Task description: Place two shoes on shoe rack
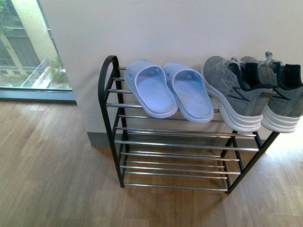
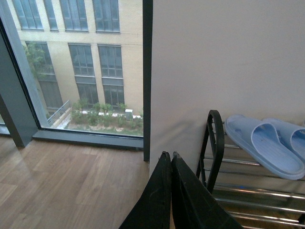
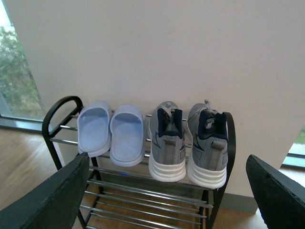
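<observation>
Standing on the top tier of the rack [image 1: 110, 90], left to right: two pale blue slippers [image 1: 171, 90], then both shoes [image 1: 255, 92], side by side, heels outward, soles on the rods. Left hand [image 2: 170, 160]: fingers pressed together, holding nothing. Right hand [image 3: 167, 191]: fingers spread wide, holding nothing, back from the rack. Next move probably a grasp, to take footwear off the rack
</observation>
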Available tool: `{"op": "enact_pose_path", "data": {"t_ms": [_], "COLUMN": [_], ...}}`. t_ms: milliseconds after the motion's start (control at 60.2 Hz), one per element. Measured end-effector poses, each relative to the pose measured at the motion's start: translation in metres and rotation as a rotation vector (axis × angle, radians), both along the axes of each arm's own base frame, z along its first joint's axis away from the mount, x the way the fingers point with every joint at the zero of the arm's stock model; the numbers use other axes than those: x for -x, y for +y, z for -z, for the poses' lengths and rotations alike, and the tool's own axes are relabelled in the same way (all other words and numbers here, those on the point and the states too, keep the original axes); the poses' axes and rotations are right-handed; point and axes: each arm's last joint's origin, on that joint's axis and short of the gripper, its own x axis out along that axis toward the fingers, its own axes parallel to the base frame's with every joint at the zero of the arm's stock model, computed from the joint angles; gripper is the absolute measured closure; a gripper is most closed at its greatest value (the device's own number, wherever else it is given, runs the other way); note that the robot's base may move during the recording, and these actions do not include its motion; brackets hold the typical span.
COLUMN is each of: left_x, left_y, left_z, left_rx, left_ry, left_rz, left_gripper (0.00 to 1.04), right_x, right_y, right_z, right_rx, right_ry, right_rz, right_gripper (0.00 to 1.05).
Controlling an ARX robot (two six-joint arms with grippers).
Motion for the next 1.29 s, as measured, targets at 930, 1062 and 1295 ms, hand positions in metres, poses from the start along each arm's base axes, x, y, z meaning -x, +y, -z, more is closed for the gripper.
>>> {"op": "enact_pose_path", "data": {"t_ms": [930,1062,1295], "left_x": [0.0001,0.0001,0.0001], "left_y": [0.0000,0.0000,0.0000], "left_z": [-0.0002,-0.0002,-0.0001], "left_rx": [0.000,0.000,0.000], "left_ry": [-0.002,-0.002,-0.001], "left_rz": [0.000,0.001,0.000], "left_gripper": [0.09,0.09,0.09], "right_x": [0.0000,0.0000,0.0000], "right_y": [0.0000,-0.0001,0.0000], "right_z": [-0.0001,0.0001,0.0001], "right_rx": [0.000,0.000,0.000], "right_ry": [0.000,0.001,0.001], "right_rz": [0.000,0.002,0.000], "right_gripper": [0.09,0.09,0.09]}}
